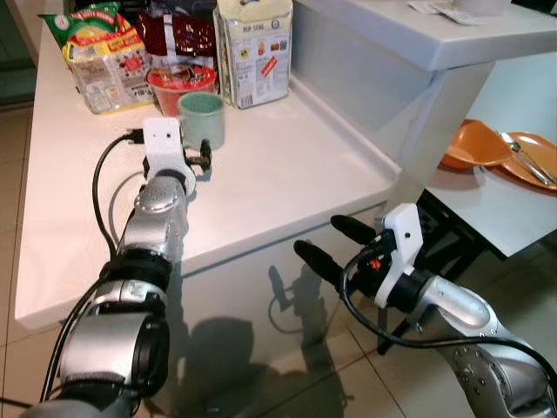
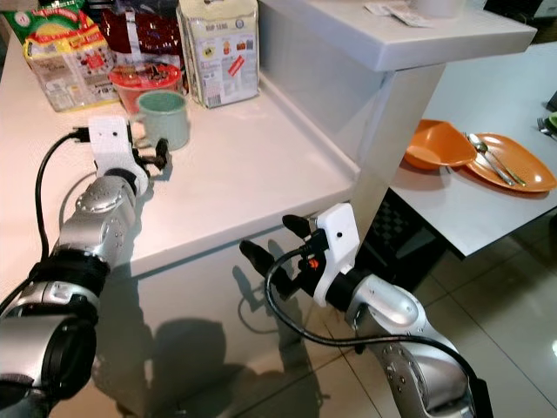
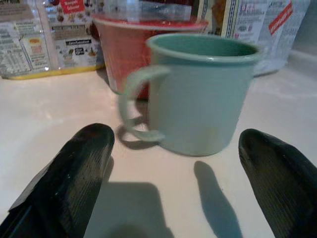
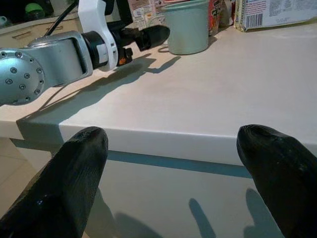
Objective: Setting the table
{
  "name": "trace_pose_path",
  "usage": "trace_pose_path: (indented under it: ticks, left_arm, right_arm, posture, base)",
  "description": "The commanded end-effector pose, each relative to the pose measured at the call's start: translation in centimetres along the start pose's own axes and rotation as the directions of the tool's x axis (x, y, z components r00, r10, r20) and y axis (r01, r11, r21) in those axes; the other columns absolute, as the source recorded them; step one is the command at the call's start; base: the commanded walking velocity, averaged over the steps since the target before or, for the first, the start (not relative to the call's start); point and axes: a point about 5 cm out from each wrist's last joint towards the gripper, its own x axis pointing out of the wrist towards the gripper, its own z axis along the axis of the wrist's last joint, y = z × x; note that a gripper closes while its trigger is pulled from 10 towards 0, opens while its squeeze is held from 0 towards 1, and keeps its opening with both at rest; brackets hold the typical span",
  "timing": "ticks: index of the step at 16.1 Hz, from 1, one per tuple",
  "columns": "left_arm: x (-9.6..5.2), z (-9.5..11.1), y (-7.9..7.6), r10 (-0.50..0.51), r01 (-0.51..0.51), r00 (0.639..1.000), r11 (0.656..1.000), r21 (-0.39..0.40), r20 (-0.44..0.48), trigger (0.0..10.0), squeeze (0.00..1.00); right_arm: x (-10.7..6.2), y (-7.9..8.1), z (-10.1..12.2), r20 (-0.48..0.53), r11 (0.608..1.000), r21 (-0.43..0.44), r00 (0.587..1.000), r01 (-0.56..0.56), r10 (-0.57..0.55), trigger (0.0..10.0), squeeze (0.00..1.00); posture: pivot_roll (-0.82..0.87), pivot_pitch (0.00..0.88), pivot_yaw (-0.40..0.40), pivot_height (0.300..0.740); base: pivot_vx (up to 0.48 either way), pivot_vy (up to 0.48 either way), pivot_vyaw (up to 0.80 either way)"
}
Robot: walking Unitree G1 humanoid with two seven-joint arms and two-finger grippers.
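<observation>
Left wrist view: the left gripper (image 3: 176, 173), fingers spread and holding nothing, faces the pale green enamel mug (image 3: 198, 94) on the white counter (image 1: 278, 174), a red cup (image 3: 124, 49) touching behind. The right gripper (image 1: 335, 242), also spread, hangs below the counter's front edge.

Green mug (image 3: 200, 94) is standing upright on white counter (image 3: 44, 124), handle toward one of the left gripper's (image 3: 176, 183) spread fingers (image 3: 69, 173). Red cup (image 3: 126, 49) is sitting just behind it, food packets (image 3: 39, 39) lining up beyond.
</observation>
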Motion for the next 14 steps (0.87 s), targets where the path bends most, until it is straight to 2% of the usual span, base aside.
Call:
trace_pose_path:
  ticks: [1,3,5,10,14]
  left_arm:
    - [0.3,0.9,-0.1,-0.011,0.012,0.999,1.000,-0.025,0.034,10.0,0.00]
    - [0.6,1.6,-0.7,-0.078,0.082,0.994,0.996,-0.045,0.072,10.0,0.00]
    - [0.9,1.9,-1.0,-0.119,0.121,0.990,0.992,-0.031,0.081,10.0,0.00]
    - [1.2,2.2,1.0,-0.064,0.064,0.996,0.998,0.007,0.059,10.0,0.00]
    - [1.2,1.6,1.0,-0.149,0.148,0.989,0.989,0.015,0.026,10.0,0.00]
  right_arm:
    - [-0.2,0.2,0.5,0.004,1.000,-0.017,1.000,-0.010,0.010,10.0,0.00]
    - [-0.3,0.1,0.5,0.002,1.000,-0.019,1.000,-0.008,0.008,10.0,0.00]
    - [-0.4,0.0,0.5,-0.001,1.000,-0.021,1.000,-0.007,0.007,10.0,0.00]
    - [-0.9,-0.1,0.6,-0.012,1.000,-0.029,1.000,0.001,-0.002,10.0,0.00]
    - [-0.9,0.0,0.6,-0.020,1.000,-0.027,1.000,-0.008,0.007,10.0,0.00]
  posture:
    - [-0.01,0.000,-0.014,0.740]
    - [-0.01,0.000,-0.016,0.740]
    - [-0.02,0.000,-0.016,0.740]
    - [-0.05,0.000,-0.009,0.740]
    - [-0.04,0.000,-0.024,0.740]
  base:
    - [0.000,0.000,0.00]
    - [0.000,0.000,0.00]
    - [0.000,0.000,0.00]
    - [0.000,0.000,0.00]
    - [0.000,0.000,0.00]
